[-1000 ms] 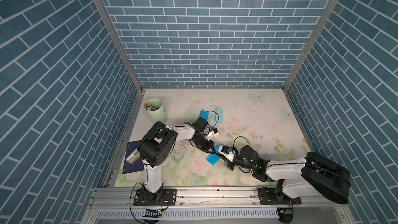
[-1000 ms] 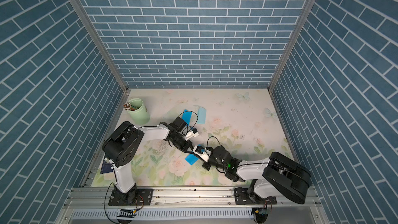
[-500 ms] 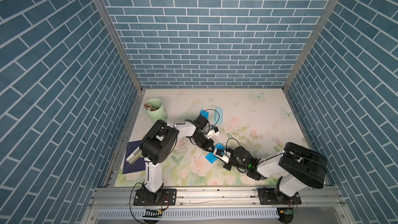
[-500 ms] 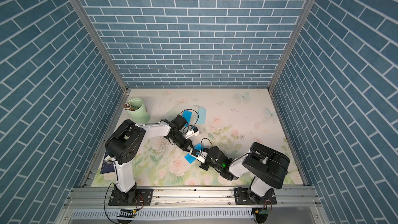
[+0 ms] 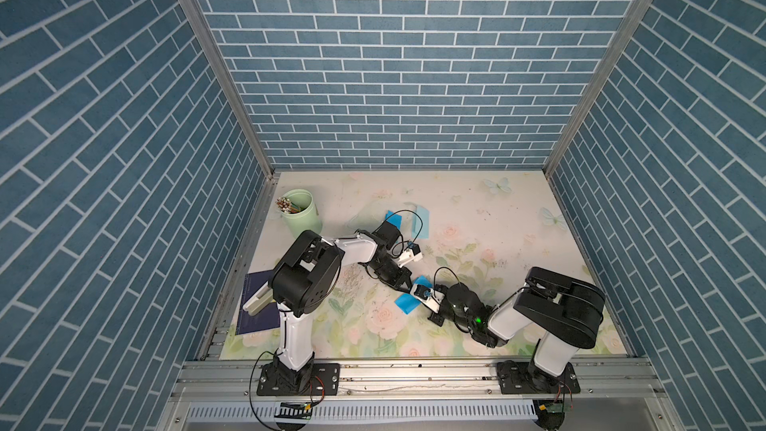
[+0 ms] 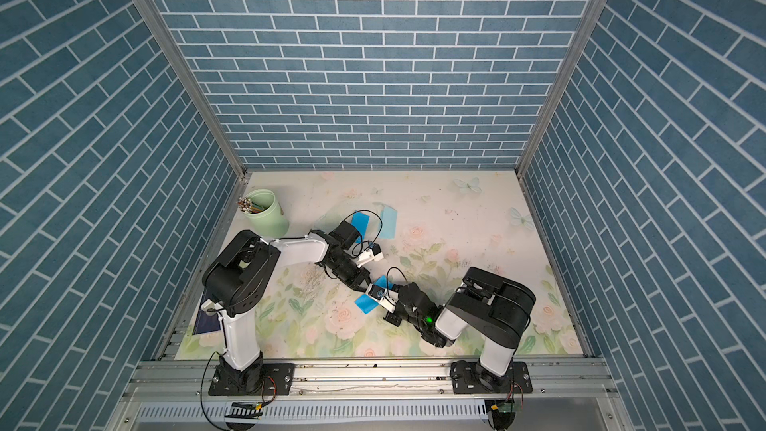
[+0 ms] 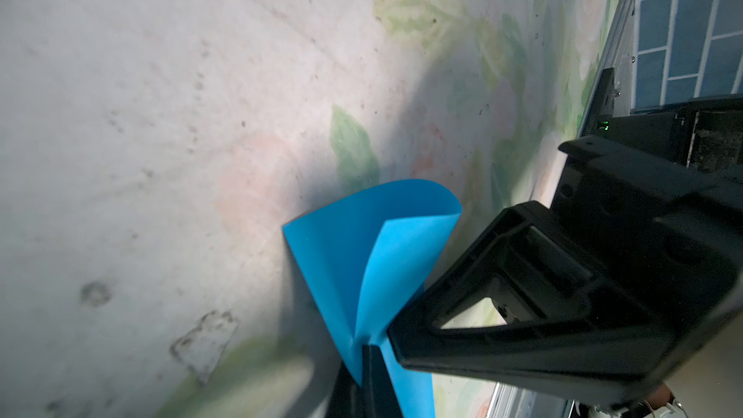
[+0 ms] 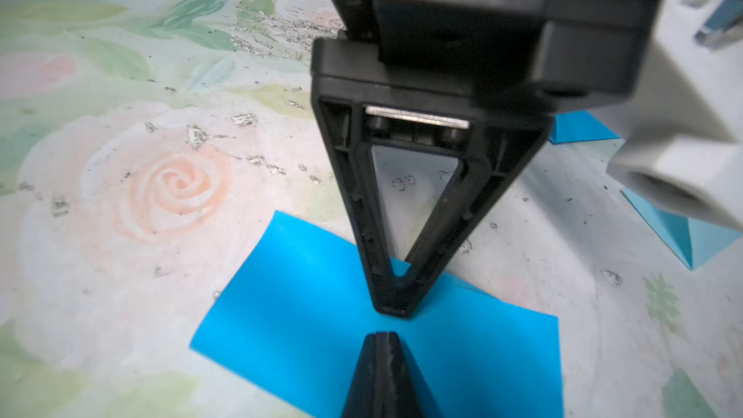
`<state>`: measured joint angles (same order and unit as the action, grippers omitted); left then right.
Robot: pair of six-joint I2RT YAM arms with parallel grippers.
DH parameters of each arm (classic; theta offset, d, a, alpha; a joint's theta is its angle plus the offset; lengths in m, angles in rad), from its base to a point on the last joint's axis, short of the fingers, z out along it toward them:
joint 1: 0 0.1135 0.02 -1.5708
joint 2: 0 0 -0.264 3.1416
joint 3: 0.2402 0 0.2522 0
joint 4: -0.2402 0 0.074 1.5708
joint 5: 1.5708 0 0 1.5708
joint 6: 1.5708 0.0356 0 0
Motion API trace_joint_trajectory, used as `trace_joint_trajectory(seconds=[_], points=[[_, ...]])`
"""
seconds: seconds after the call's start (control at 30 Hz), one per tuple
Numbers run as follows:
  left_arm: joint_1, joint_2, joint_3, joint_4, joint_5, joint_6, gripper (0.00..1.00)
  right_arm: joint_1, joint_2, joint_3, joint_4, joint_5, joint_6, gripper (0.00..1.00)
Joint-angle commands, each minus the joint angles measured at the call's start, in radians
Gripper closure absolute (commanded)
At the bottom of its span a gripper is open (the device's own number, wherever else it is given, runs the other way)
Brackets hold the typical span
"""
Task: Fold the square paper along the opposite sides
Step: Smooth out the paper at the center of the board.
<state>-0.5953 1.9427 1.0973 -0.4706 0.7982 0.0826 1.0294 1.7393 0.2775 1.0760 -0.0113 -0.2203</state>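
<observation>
The blue square paper (image 5: 403,305) (image 6: 364,305) lies at the front middle of the floral table, one side lifted and curled over (image 7: 362,243). My left gripper (image 7: 364,349) is shut on that lifted edge, its tip (image 8: 396,307) down on the sheet. My right gripper (image 8: 384,335) is shut, its tip resting on the flat part of the paper (image 8: 281,315), nose to nose with the left gripper's tip. In both top views the two grippers meet over the paper's middle and hide it.
A green cup of pencils (image 5: 301,215) stands at the back left. Two other blue paper pieces (image 5: 420,221) (image 5: 393,219) lie behind the left arm. A dark blue book (image 5: 257,308) lies at the left edge. Brick walls enclose three sides.
My right arm has drawn in and raised its elbow, while its gripper tip stays at the paper. The left arm and the paper have hardly moved.
</observation>
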Motion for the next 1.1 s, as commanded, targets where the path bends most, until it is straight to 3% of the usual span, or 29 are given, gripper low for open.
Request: trace_joint_trajectory(seconds=[0.0,0.63,1.07], points=[[0.008,0.007,0.003,-0.034,-0.061,0.003,1.0,0.002,0.026,-0.003,0.014,0.023,0.036,1.0],[0.011,0.035,0.01,-0.03,-0.087,-0.023,1.0,0.011,0.078,0.031,-0.039,0.03,0.058,1.0],[0.094,-0.012,-0.025,0.034,-0.187,-0.105,1.0,0.096,0.1,0.023,-0.048,0.08,0.065,1.0]])
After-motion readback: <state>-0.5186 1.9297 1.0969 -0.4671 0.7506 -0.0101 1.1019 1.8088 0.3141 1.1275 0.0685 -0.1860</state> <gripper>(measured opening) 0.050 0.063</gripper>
